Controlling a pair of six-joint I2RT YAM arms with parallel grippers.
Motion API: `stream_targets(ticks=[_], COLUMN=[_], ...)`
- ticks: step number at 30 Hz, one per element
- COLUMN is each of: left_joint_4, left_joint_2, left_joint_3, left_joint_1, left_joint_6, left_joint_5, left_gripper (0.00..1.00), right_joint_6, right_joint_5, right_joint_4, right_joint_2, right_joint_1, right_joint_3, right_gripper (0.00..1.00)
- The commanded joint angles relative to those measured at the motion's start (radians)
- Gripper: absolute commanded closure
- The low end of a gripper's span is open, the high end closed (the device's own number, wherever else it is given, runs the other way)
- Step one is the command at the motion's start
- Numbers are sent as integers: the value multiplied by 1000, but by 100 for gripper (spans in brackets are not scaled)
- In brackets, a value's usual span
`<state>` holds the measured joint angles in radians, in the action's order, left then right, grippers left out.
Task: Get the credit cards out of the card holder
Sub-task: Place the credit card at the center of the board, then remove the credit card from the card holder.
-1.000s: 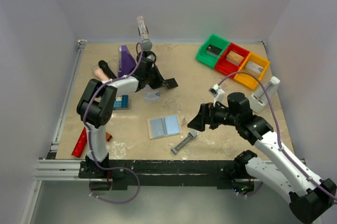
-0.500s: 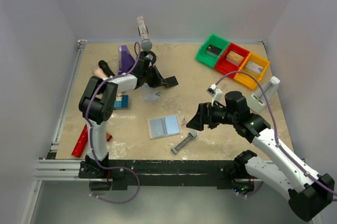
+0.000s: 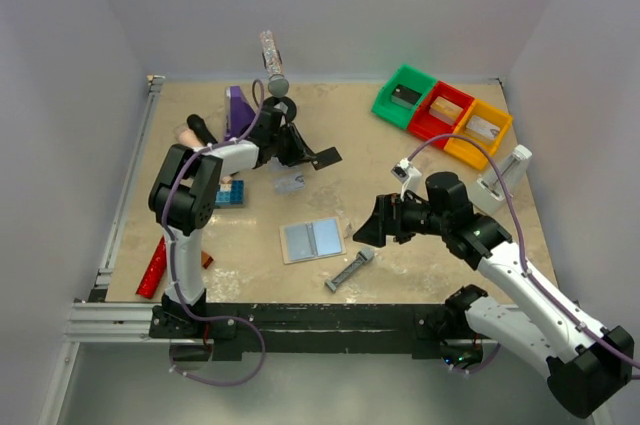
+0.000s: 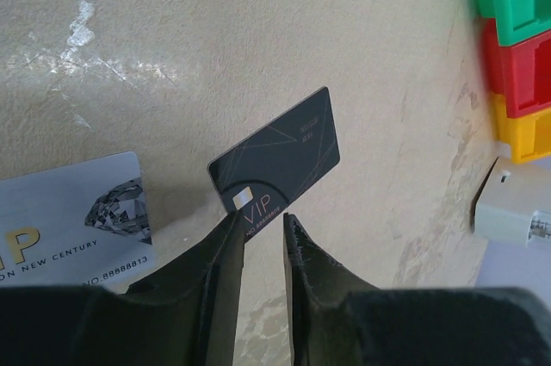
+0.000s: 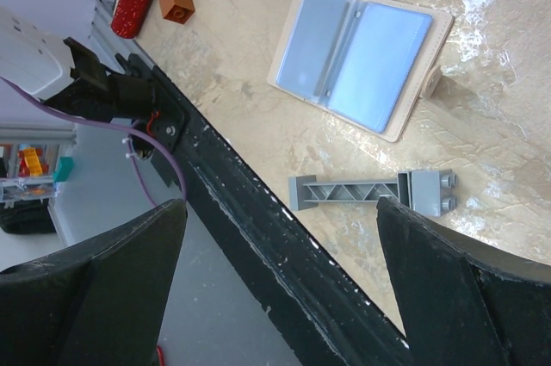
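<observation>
STEP: judged release of black VIP-printed plastic card (image 4: 280, 159), far side of centre, beside silver-grey card (image 4: 69, 211) | left claw (image 4: 263, 224): narrowly parted, card loose at tips | right claw (image 3: 362, 232): spread wide, holding nothing, right of open pale-blue bifold card holder (image 3: 312, 239), near-centre | ADVICE: widen fully, retreat straight, don't drag card.

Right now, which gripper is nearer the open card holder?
Right. The right gripper hovers just to the right of the card holder; the left gripper is farther back on the table, by the black card.

Plain pale walls (image 3: 330, 5) enclose a beige, mottled table (image 3: 380, 160) edged by a black front rail (image 3: 320, 317).
</observation>
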<state>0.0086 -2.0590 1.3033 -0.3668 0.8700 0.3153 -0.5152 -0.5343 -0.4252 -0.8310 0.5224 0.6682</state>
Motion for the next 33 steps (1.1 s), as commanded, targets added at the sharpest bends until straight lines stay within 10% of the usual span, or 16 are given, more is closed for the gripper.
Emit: stream_targets(ticks=[1,18,25,33], left_joint_4=[8,93,-171,-257], left_joint_2=[28,423,709,993], left_joint_3=[2,-372,-536,-804], left_joint_1=[11,-101,-316,-402], left_joint_6=[-22,11,-17,147], left_joint_5=[16,-62,-444,-682], left_gripper=[70,67,64,15], right_joint_6=[0,63,80,89], right_joint_5=[-4,105,200,165], right_joint_4=[43,6,-21,-10], right_joint_2=[-6,-111,-292,-538], right_joint_1=[-2,-2,-1,22], right_joint_3=[13,51,123,243], right_gripper=[2,5,12,29])
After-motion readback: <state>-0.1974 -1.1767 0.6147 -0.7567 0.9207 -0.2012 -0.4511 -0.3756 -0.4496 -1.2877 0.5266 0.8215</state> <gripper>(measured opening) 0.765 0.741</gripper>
